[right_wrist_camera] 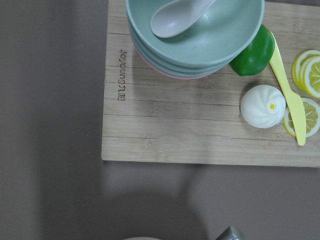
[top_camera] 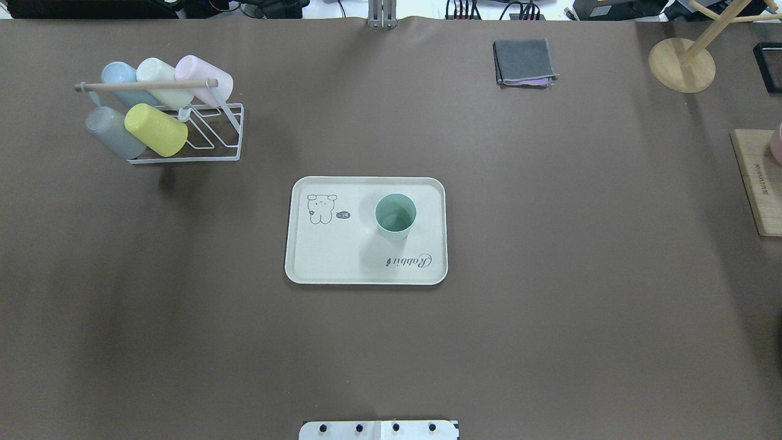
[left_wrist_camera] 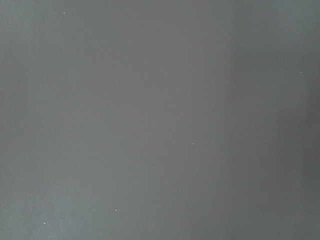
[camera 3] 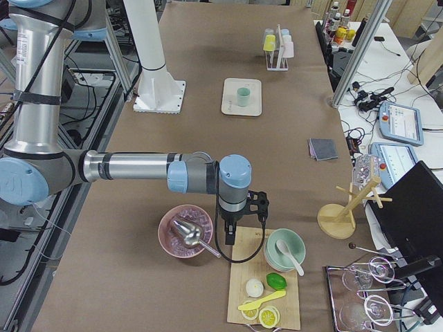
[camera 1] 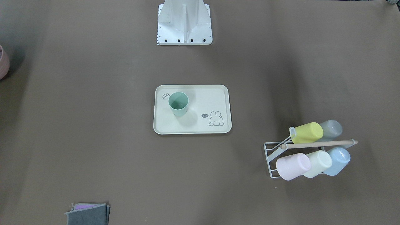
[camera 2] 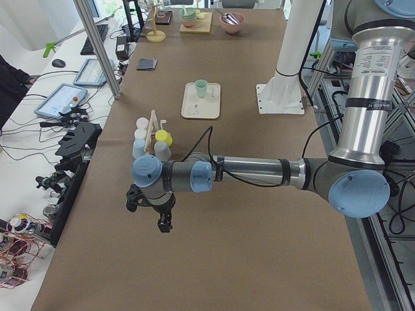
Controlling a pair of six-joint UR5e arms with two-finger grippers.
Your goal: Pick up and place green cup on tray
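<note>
1. One plain mint-green plastic tumbler, the green cup (top_camera: 395,215), stands upright and mouth up on the flat cream-beige rectangular tray (top_camera: 342,269), inside the raised rim.
2. Seen from overhead, the cup sits in the tray's right half, just far of the "Rabbit" script. The bunny drawing is in the left half. The cup is clear of the rim on all sides.
3. Nothing grips or touches the cup. Both arms are well apart from the tray.
4. Left gripper (camera 2: 163,225): in the exterior left view it points down over bare brown table cover (left_wrist_camera: 160,120) at the table's left end. Whether its jaws are apart or together cannot be told. Its wrist camera shows only the table cover.
5. Right gripper (camera 3: 231,238): in the exterior right view it points down at the table's right end, between a pink bowl (camera 3: 173,242) and a pale wooden cutting board (right_wrist_camera: 175,135). The state of its jaws cannot be told either.
6. The right wrist view shows a stack of green bowls (right_wrist_camera: 200,50) on the board, with a pale spoon (right_wrist_camera: 175,20) in the top one. Beside them lie a round white bun (right_wrist_camera: 263,106), a yellow plastic knife (right_wrist_camera: 287,90) and lemon slices (right_wrist_camera: 312,70).
7. Far left in the overhead view stands a white wire rack (top_camera: 220,153) with a wooden bar. Five pastel cups lie tilted on it: blue, cream, pink, grey and yellow-green.
8. A folded grey cloth (top_camera: 523,61) lies far right of centre, near the table's far edge.
</note>
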